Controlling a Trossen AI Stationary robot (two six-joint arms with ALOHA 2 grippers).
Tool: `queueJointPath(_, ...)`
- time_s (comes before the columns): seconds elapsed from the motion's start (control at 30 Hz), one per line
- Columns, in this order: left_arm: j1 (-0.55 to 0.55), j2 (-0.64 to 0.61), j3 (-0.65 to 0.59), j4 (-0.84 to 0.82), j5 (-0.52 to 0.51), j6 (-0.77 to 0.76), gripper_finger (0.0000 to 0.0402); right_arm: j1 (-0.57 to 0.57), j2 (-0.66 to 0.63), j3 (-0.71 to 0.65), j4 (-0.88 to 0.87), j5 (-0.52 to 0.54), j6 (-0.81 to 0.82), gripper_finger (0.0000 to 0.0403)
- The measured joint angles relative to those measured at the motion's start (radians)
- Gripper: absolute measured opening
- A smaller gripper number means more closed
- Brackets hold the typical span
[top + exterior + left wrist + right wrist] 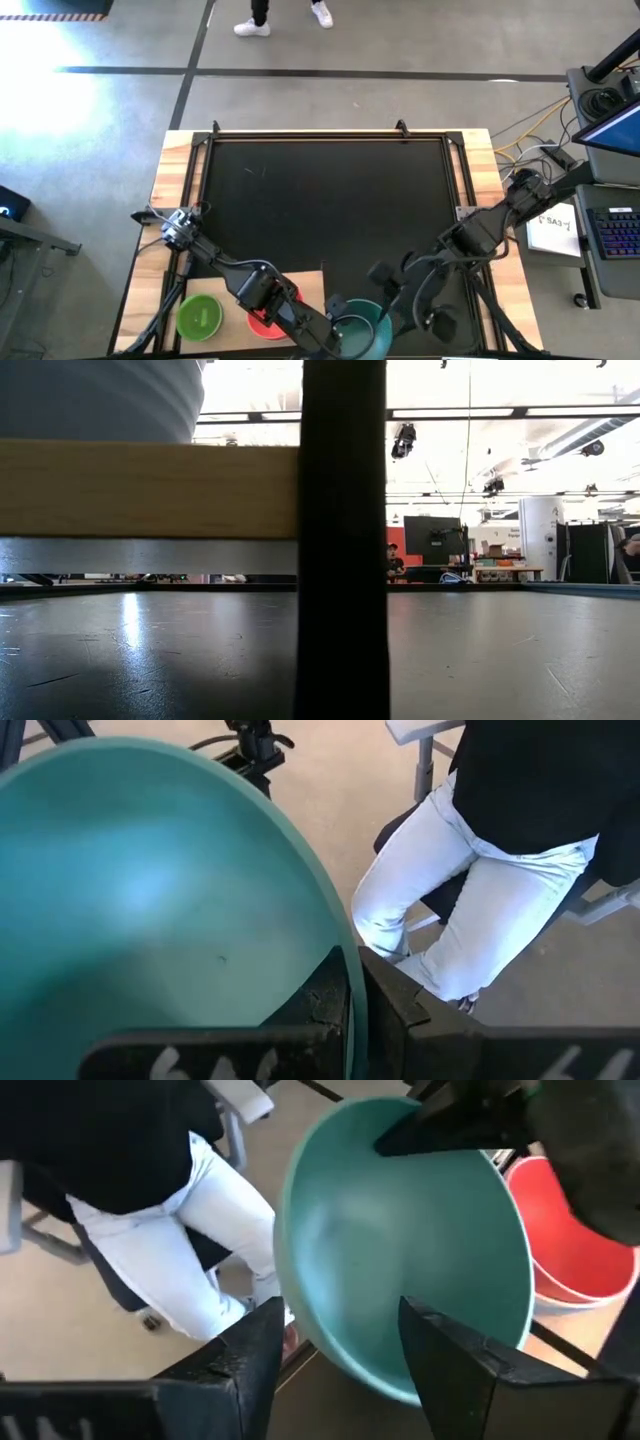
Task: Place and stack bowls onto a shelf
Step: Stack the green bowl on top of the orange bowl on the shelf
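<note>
two dark, jointed arms with black cables along their links, the left arm (pixel 215 262) with a silvery metal joint near its base, each ending in black flat-sided fingers (pixel 455 1365) with white scrawled markings.

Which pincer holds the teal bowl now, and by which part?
The left pincer is shut on the teal bowl at its rim; the right pincer is open.

A large black mat (pixel 330 200) covers the wooden bench (pixel 180 160). Beyond the bench's far edge, a person's white sneakers (pixel 252 28) stand on the concrete floor (pixel 100 80). Beside the bench sit a keyboard (pixel 612 232) and a sheet of paper (pixel 556 230); a seated person in white trousers (pixel 450 890) is close by.
</note>
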Motion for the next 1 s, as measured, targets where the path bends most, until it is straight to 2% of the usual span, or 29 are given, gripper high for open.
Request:
queueJointPath(0.17, 0.027, -0.005, 0.001, -0.018, -0.047, -0.004, 0.0000, -0.019, -0.051, 0.000, -0.038, 0.006, 0.060, 0.0197)
queueJointPath(0.27, 0.041, -0.010, 0.002, -0.059, -0.070, -0.026, 0.0000, -0.020, -0.085, 0.000, -0.109, 0.060, 0.093, 0.0198)
queueJointPath(0.53, 0.054, -0.056, 0.002, -0.185, -0.185, -0.083, 0.0000, -0.019, -0.183, 0.000, -0.359, 0.334, 0.258, 0.0198)
queueJointPath(0.67, 0.046, -0.087, 0.002, -0.321, -0.276, -0.239, 0.0000, -0.019, -0.202, 0.000, -0.512, 0.473, 0.391, 0.0193)
queueJointPath(0.8, 0.031, -0.096, 0.002, -0.544, -0.426, -0.504, 0.0000, -0.019, -0.208, -0.001, -0.665, 0.489, 0.499, 0.0187)
queueJointPath(0.9, 0.023, -0.094, 0.002, -0.704, -0.415, -0.720, 0.0000, -0.019, -0.215, -0.005, -0.718, 0.490, 0.572, 0.0185)
queueJointPath(1.0, -0.003, -0.092, 0.001, -0.722, -0.363, -0.837, 0.0000, -0.019, -0.224, -0.017, -0.738, 0.497, 0.608, 0.0185)
